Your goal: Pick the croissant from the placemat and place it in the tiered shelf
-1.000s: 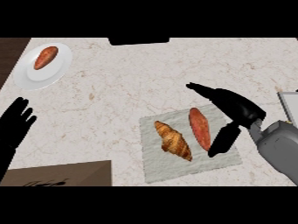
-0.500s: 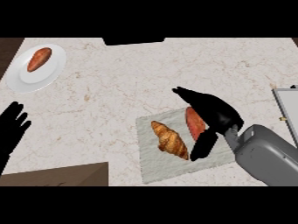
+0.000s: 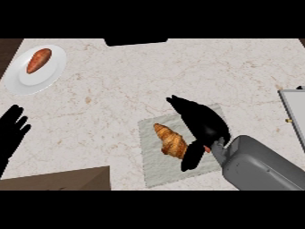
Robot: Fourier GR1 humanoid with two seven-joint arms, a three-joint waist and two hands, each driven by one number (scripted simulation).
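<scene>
The right hand [image 3: 204,124] hangs open, fingers spread, over the placemat [image 3: 156,167]. The croissant [image 3: 171,140] lies just left of it. The left hand [image 3: 6,134] rests open.

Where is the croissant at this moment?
In the head view the croissant lies on the grey placemat, lower centre of the counter, just left of the right hand that hovers open above the mat.

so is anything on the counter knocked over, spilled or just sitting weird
Nothing stands out. The croissant lies flat on the placemat, the right hand is open over the mat beside it, and a reddish food item sits on the white plate at far left.
</scene>
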